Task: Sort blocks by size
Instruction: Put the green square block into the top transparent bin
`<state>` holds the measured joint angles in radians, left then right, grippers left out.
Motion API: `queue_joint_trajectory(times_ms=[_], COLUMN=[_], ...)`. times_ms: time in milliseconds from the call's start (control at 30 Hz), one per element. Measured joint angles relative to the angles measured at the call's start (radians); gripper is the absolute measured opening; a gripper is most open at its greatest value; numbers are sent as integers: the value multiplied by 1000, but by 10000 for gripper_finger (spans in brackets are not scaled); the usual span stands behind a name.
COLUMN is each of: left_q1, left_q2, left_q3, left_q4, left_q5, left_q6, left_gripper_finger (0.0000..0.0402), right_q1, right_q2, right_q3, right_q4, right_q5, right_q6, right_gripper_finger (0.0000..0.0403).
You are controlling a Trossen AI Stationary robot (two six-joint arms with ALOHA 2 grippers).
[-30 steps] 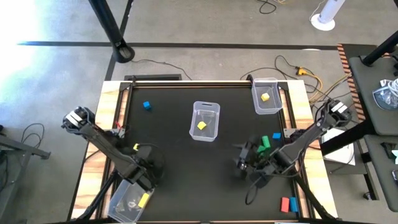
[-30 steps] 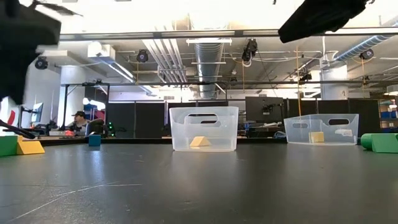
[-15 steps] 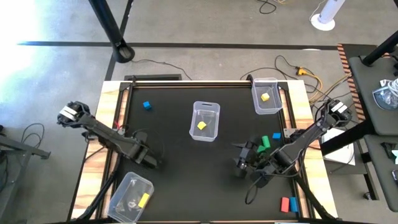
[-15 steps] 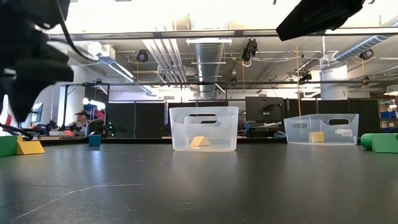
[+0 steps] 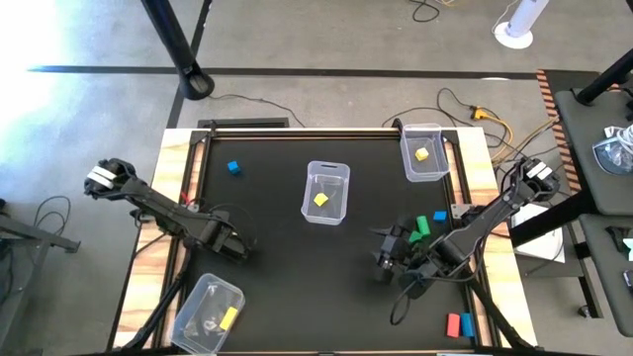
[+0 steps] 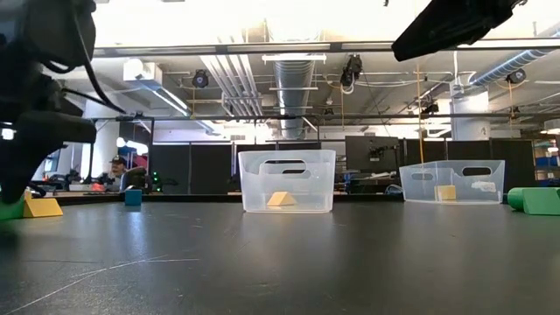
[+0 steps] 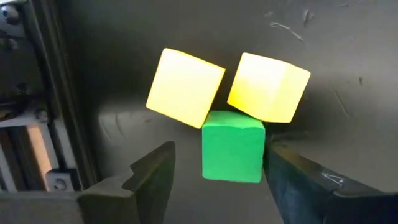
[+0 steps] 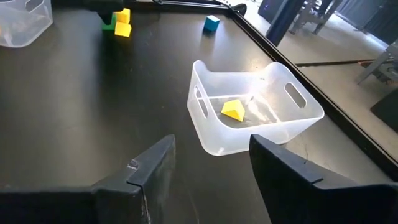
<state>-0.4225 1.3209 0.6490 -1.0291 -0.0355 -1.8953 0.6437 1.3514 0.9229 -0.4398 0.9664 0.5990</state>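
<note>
A green cube (image 7: 233,146) sits on the black table, touching two yellow cubes (image 7: 185,87) (image 7: 268,86) just beyond it, close to the left rail. My left gripper (image 7: 219,148) is open and points down over the green cube, one finger on either side of it with a gap showing. In the high view the left gripper (image 5: 229,247) hides these cubes. The low view shows one yellow cube (image 6: 42,207) beside the dark gripper. My right gripper (image 8: 211,140) hangs open over the table's right half (image 5: 386,255), holding nothing.
Clear bins stand at centre (image 5: 327,164), far right (image 5: 422,127) and near left (image 5: 193,326), each with a yellow block inside. A blue cube (image 5: 233,168) lies far left. Green (image 5: 420,225) and blue (image 5: 439,215) blocks lie at right, red (image 5: 455,324) near right.
My left gripper has gone from above the near-left bin toward the far edge, and has come down over the green and yellow cubes by the left rail. The yellow block stays in that bin.
</note>
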Motion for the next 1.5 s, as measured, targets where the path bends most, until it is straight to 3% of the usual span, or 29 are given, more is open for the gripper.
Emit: queue_joint_trajectory(times_ms=[433, 533, 700, 833, 1033, 1133, 1300, 1433, 1500], left_q1=[1, 1, 2, 1, -34, -58, -80, -70, -59], left_q2=[10, 11, 14, 16, 15, 16, 38, 108, 157], left_q3=[-84, -76, -65, -41, 128, 223, 274, 234, 210], left_q4=[132, 135, 137, 132, 143, 177, 512, 913, 1098], left_q5=[-23, -27, -33, -42, -65, -179, -384, -396, -351], left_q6=[-6, 2, 10, 116, 363, 538, 862, 1135, 1226], left_gripper_finger=[220, 197, 121, 116, 116, 116, 116, 116, 116], right_q1=[0, 0, 0, 0, 1, 17, 44, 53, 53], right_q2=[0, 0, 1, 1, 8, 45, 225, 446, 538], right_q3=[-1, -1, -1, -3, -47, -104, -174, -152, -119], right_q4=[0, 0, 0, -5, 49, 254, 892, 1379, 1573], right_q5=[0, 1, 1, 2, 4, 6, -3, -25, 2], right_q6=[-11, -17, -22, -74, -251, -424, -879, -1269, -1443], right_gripper_finger=[193, 196, 198, 199, 199, 198, 190, 188, 190])
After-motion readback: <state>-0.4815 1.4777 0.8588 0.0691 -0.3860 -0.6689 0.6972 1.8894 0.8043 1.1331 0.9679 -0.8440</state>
